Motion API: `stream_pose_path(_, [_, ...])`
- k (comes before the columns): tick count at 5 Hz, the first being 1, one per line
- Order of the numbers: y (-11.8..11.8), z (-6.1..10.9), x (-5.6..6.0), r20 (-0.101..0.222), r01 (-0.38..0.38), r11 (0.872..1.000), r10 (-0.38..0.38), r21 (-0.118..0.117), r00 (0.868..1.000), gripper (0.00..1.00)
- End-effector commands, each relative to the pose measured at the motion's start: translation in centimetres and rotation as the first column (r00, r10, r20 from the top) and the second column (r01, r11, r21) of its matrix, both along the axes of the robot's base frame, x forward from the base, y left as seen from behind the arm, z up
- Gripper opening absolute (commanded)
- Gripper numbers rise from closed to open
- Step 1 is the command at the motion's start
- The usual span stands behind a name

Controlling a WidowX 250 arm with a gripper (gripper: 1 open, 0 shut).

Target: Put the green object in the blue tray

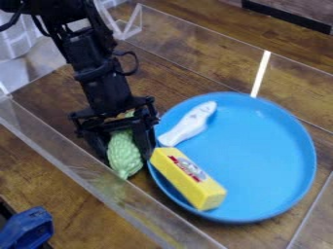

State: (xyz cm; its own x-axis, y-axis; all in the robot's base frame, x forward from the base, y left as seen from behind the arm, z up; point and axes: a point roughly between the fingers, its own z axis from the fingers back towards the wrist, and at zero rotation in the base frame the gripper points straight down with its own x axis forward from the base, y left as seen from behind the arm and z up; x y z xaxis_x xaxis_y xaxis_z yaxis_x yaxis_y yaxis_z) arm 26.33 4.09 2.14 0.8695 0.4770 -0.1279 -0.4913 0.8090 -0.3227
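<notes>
The green object (124,154), a light-green bumpy oval, lies on the wooden table just left of the blue tray (260,146). My gripper (123,144) has come down over it. Its black fingers (96,146) straddle the object's upper half, one on each side and close to its skin. The jaws are still apart, and I cannot see a firm hold. The object rests on the table. The tray is a wide round blue plate and its left rim sits right beside my right finger.
A yellow rectangular block (189,179) lies across the tray's near-left rim. A white toy (190,124) rests in the tray's left part. A clear acrylic wall (78,165) runs along the table's front-left. A blue thing (23,231) sits at the bottom left corner.
</notes>
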Motion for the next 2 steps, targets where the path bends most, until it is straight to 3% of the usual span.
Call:
stream_pose_path(1, [0.96,-0.27,-0.19,0.006,-0.058,0.998,0.058,0.007,0.998,0.0])
stream_pose_path(2, [1.18,-0.11,-0.1,0.01,-0.099,0.995,0.099,0.012,0.995,0.0])
